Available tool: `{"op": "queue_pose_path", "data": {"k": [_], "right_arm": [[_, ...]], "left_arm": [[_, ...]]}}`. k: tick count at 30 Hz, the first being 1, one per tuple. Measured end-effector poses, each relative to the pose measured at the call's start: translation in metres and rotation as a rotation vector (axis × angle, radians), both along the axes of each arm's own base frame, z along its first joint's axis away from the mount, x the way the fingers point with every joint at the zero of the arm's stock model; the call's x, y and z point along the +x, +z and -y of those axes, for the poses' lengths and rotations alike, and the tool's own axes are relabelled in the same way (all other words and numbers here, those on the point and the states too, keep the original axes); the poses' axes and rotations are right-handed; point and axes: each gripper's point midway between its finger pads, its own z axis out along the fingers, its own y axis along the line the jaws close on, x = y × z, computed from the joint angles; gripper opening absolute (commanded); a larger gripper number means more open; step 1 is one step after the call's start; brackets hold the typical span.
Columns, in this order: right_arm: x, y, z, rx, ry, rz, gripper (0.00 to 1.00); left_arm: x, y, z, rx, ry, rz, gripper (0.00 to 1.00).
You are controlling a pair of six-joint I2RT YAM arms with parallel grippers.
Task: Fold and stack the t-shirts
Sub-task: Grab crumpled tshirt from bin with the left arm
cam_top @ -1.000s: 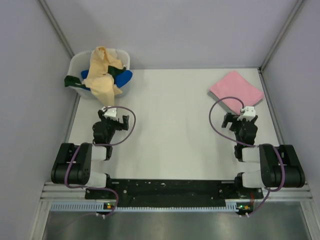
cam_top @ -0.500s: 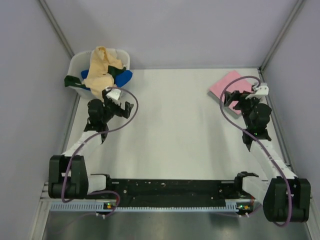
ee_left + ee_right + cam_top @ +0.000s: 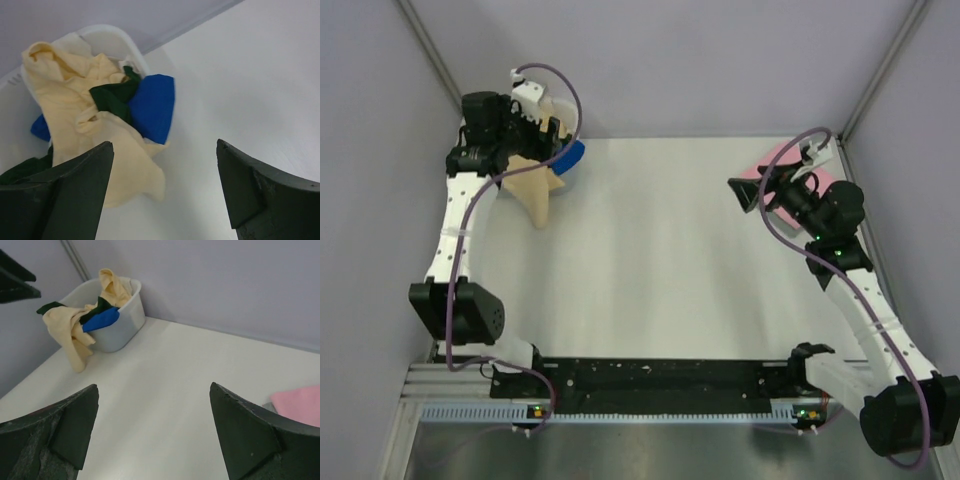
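Arms reached outward; left gripper [image 3: 164, 147], right gripper [image 3: 153, 387] spread wide, empty.

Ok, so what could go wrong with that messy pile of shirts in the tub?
The yellow shirt is tangled with the dark green shirt and the blue shirt, so the open left hand might drag out all three together. Since the yellow one hangs over the rim, a pull could tip the white tub. The right hand hovers near the folded pink shirt and might rumple it.
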Motion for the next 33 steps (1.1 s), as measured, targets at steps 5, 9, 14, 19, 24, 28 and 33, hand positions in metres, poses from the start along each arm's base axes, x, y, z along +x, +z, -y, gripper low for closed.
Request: {"op": "queue_pose_path", "data": {"k": [5,9,14,19,24,28,33], "right_arm": [[-0.009,-0.015,-0.007,-0.025,0.036,-0.061,0.9],[-0.011,-0.016,-0.008,-0.036,0.043,-0.062,0.9],[-0.011,-0.019,-0.008,-0.049,0.043,-0.066,0.9],[-0.011,-0.022,-0.008,-0.052,0.04,-0.076,0.9],[-0.011,-0.022,-0.008,-0.051,0.04,-0.077,0.9],[-0.01,-0.022,-0.008,-0.051,0.041,-0.079,0.9],[-0.012,-0.02,-0.012,-0.042,0.062,-0.081,0.9]], "left_arm": [[0.066,-0.034,-0.06,0.059,0.226,-0.14,0.8],[0.094,-0.091,-0.091,0.09,0.319,-0.311,0.77],[0.081,-0.137,-0.094,0.1,0.321,-0.483,0.43],[0.074,-0.133,-0.095,0.1,0.32,-0.506,0.0],[0.07,-0.12,-0.1,0.105,0.337,-0.485,0.0],[0.068,-0.088,-0.11,0.128,0.388,-0.406,0.0],[0.057,0.015,-0.107,0.076,0.419,-0.134,0.0]]}}
